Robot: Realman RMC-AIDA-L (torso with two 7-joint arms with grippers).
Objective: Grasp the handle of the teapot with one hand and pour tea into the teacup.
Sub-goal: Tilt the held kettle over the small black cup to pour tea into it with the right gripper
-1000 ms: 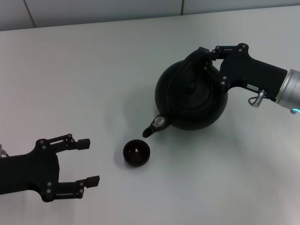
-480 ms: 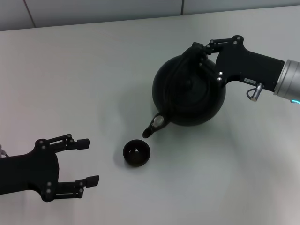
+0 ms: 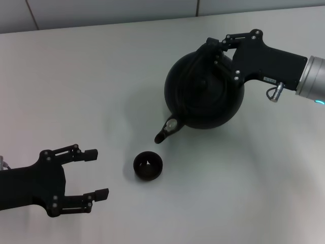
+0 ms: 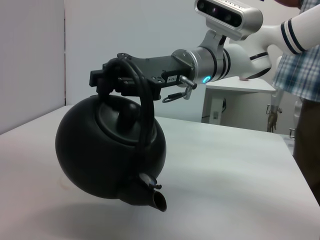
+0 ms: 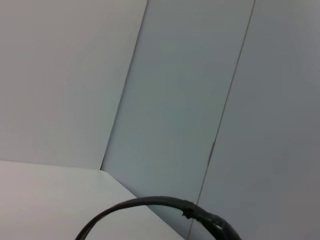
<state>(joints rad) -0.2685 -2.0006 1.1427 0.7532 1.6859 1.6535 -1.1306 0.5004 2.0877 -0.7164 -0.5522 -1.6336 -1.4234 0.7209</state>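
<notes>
While clamping the handle (image 4: 142, 95), right gripper (image 3: 219, 47) tilting airborne teapot (image 3: 203, 94), spout at 7 o'clock, short of teacup (image 3: 148, 165). Risking spilling onto table (image 3: 101, 91). Left gripper (image 3: 96, 173) idling spread at 8 o'clock.

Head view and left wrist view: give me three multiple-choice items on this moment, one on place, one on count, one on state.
1. Where is the teacup?
A. under the lifted teapot's body
B. on the table, nearer the robot than the spout
C. in the left gripper

2. How many cups are there?
A. one
B. two
C. three

3. The teapot is:
A. standing flat
B. lifted and tilted spout-down
C. on its side

B: the cup sits below the spout in the head view.
A: only one shows.
B: right gripper holds the handle; shadow beneath.
</notes>
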